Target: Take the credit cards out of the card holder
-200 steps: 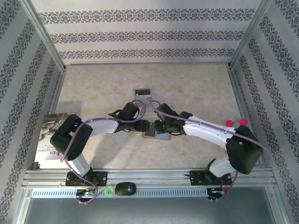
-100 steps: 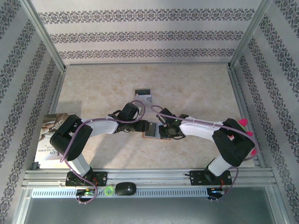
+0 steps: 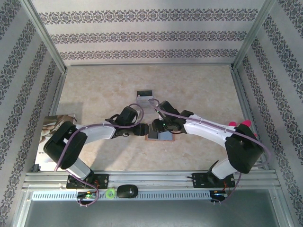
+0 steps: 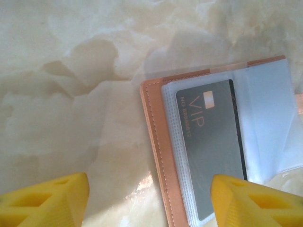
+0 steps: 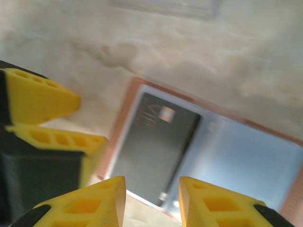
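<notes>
The card holder (image 3: 160, 136) lies open at the middle of the bench (image 3: 199, 90), between both claws. A grey VIP card (image 4: 213, 146) sits sleeved in its left half. The left claw (image 4: 150, 201) is spread wide astride the holder's left edge, pinching nothing. The right claw (image 5: 152, 201) hovers above the holder, partly spread and empty.

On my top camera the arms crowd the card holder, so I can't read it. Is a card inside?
Observer: Yes. On the left wrist camera the card holder lies open, a dark grey VIP card in its clear sleeve.
Operator: Is the left hand gripping it?
Observer: No; it is open, one finger over the table, the other over the card holder.
Operator: And the right hand?
Observer: Its fingers stand apart, nothing between them; the card's end shows through the gap.
</notes>
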Available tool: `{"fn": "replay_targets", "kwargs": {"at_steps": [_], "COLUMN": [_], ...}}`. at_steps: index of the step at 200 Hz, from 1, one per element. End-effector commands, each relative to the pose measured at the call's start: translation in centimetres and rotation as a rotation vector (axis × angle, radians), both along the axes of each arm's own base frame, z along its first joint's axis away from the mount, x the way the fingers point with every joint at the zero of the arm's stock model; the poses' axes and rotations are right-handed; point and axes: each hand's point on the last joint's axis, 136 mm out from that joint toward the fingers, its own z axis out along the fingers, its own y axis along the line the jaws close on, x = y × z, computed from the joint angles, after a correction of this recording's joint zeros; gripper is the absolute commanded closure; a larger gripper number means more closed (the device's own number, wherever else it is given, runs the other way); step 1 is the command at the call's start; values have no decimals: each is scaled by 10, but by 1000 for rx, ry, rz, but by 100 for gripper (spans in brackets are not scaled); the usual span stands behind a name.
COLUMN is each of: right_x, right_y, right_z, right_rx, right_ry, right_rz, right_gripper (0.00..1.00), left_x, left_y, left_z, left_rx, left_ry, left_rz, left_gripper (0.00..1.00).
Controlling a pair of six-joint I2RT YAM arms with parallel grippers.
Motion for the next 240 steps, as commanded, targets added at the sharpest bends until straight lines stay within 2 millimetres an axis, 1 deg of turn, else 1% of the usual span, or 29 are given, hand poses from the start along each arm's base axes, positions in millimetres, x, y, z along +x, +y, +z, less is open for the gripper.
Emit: {"fn": "replay_targets", "kwargs": {"at_steps": [1,19,28,52,68,99,130,159,183,199,218,240], "right_x": [1,7,10,15,15,13,8,5,6,9,12,13], "right_y": [20,15,8,-7,-11,-8,3,20,28,25,19,12], "right_z": [-9,-19,-26,-40,-47,-57,-65,-63,-57,-52,-42,-36], "right_rx": [6,-51,-83,-132,-156,-168,-162,-130,-111,-109,-79,-22], "right_ry": [23,25,34,66,82,108,135,136,124,101,88,103], "right_rz": [55,16,-9,-52,-57,-37,6,50,58,40,20,8], "right_gripper": [64,64,64,64,64,63,63,63,64,64,64,70], "left_x": [-4,-6,-8,-10,-12,-12,-12,-14,-16,-17,-19,-21], "left_y": [7,14,16,23,25,25,25,25,24,22,16,10], "left_z": [6,8,9,11,11,11,13,13,13,13,13,13], "left_rx": [23,36,40,52,53,40,36,32,26,14,-2,2], "left_ry": [-16,-27,-30,-43,-44,-44,-44,-39,-34,-29,-17,-15], "left_rz": [31,47,51,62,68,69,64,62,56,44,24,2], "left_gripper": [30,29,29,29,28,28,28,29,30,32,36,40]}}
